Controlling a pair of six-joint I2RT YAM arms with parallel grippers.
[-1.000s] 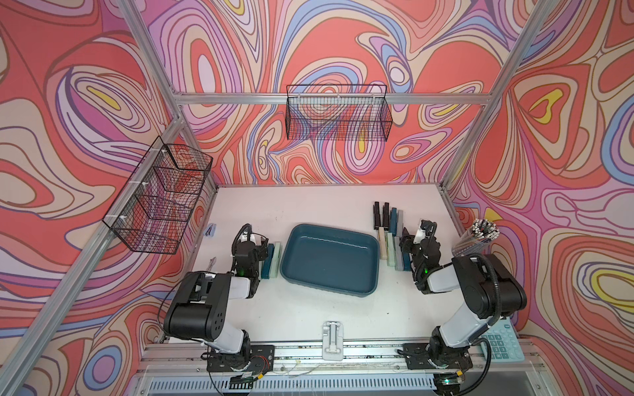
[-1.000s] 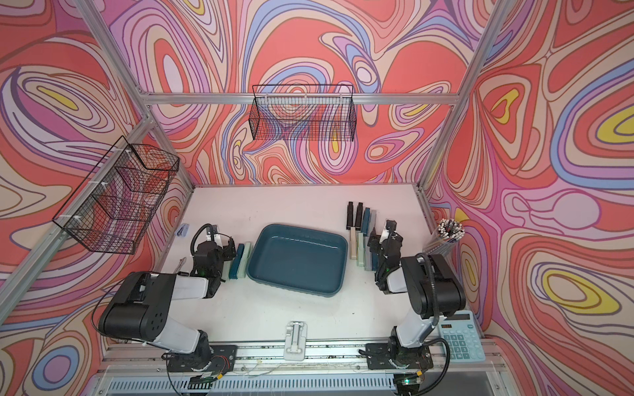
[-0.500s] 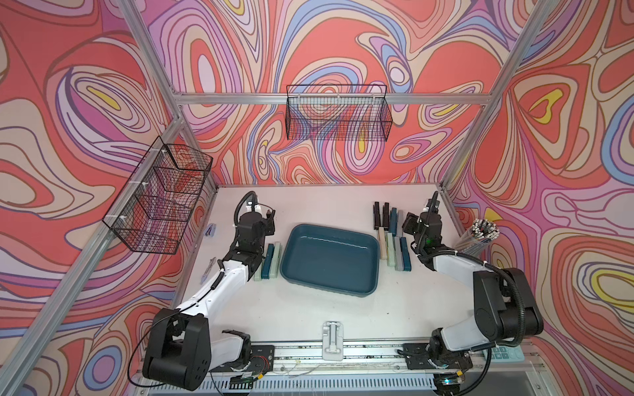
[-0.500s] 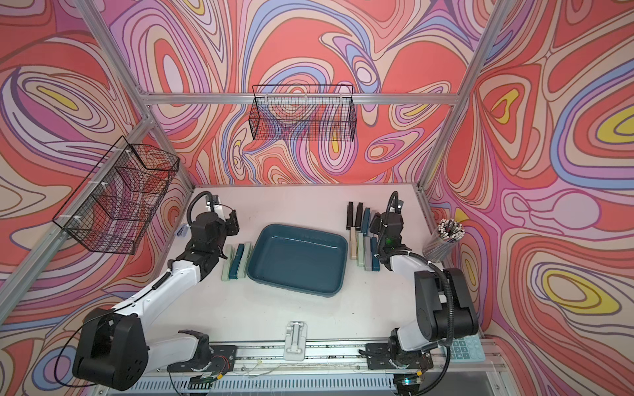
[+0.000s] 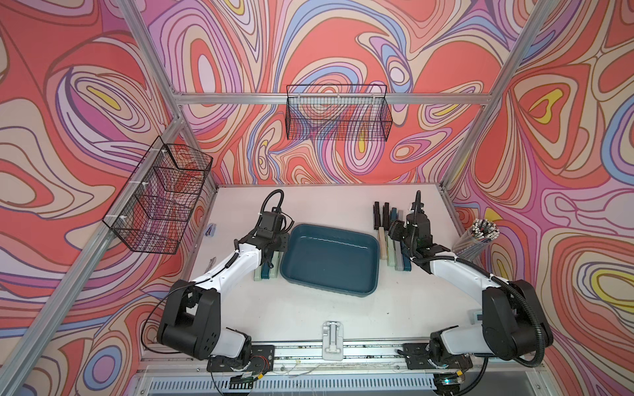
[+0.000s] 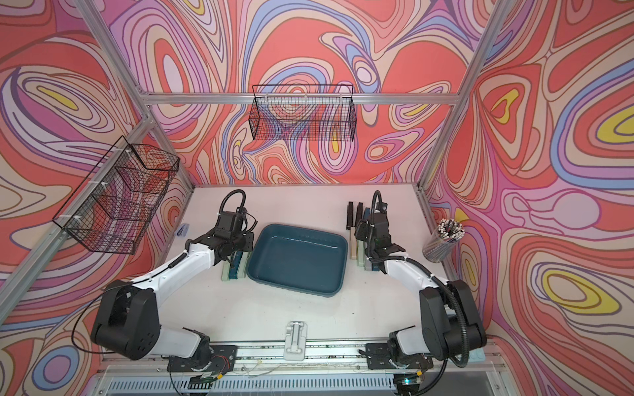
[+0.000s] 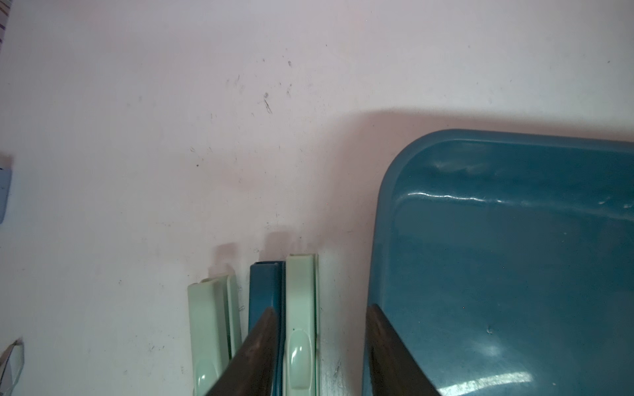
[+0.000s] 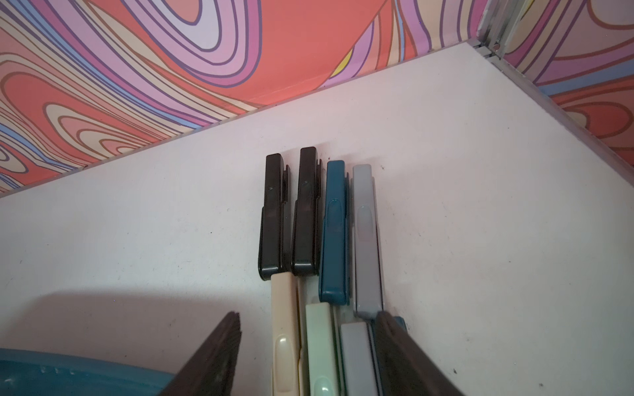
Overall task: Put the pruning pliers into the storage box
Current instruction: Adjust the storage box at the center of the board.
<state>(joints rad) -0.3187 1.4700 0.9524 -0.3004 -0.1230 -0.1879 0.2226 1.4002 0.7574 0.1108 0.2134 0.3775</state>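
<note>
Pruning pliers (image 5: pixel 391 259) lay on the desk (image 5: pixel 308 308) flanking the empty storage box (image 5: pixel 329 260) in a top view, both arms newly stretched over them. Left wrist: left hand (image 7: pixel 319 317), narrowing yet apart, straddled a pale green pair (image 7: pixel 300 301), box's left rim likely next. Right wrist: right hand (image 8: pixel 308 319) gaped across three pairs (image 8: pixel 322 343).

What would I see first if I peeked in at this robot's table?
First, the wild swirly walls in red, pink and purple all around. Next, the empty dark teal storage box in the middle of the white table, with rows of pruning pliers lying on both sides of it. Each robot arm reaches over one row, with the left claw and the right claw open over the pliers.
</note>
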